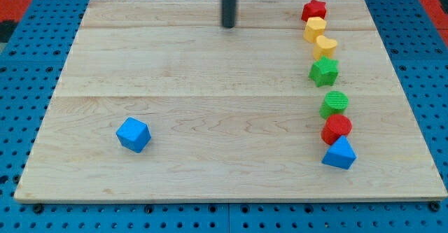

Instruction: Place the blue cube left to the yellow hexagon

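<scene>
The blue cube [133, 134] sits on the wooden board [210, 93] at the view's lower left. The yellow hexagon [315, 29] lies near the view's top right, second in a column of blocks. My tip [229, 26] rests on the board near the view's top centre, far above and to the right of the blue cube, and well left of the yellow hexagon. It touches no block.
A column of blocks runs down the view's right: red star [314, 10], yellow hexagon, yellow heart [325, 46], green star [324, 71], green cylinder [335, 103], red hexagon-like block [337, 129], blue triangle [339, 154]. Blue pegboard [28, 86] surrounds the board.
</scene>
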Available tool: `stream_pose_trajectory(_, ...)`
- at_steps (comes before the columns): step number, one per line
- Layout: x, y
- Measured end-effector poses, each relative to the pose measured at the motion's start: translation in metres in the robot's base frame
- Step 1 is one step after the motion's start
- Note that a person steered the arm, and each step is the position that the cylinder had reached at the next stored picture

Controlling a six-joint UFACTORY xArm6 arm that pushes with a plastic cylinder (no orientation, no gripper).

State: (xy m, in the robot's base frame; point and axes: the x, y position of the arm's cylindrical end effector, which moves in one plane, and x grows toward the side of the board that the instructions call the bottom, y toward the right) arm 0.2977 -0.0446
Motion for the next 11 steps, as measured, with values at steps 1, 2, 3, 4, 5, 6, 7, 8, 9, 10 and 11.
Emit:
stream_pose_trajectory(1,0.09,-0.106)
stream_pose_trajectory(2,0.167,-0.196)
stream_pose_trajectory(3,0.245,-0.221)
stream_pose_trajectory(4,0.279,-0.148)
stream_pose_trajectory(5,0.248,-0.117)
stream_pose_trajectory(6,0.211,-0.08)
stream_pose_trajectory(7,0.18,-0.053)
stream_pose_trajectory(8,0.161,-0.009)
stream_pose_trajectory(9,0.127,0.024)
stream_pose_trajectory(10,0.074,0.029)
stream_pose_trajectory(11,0.037,0.051)
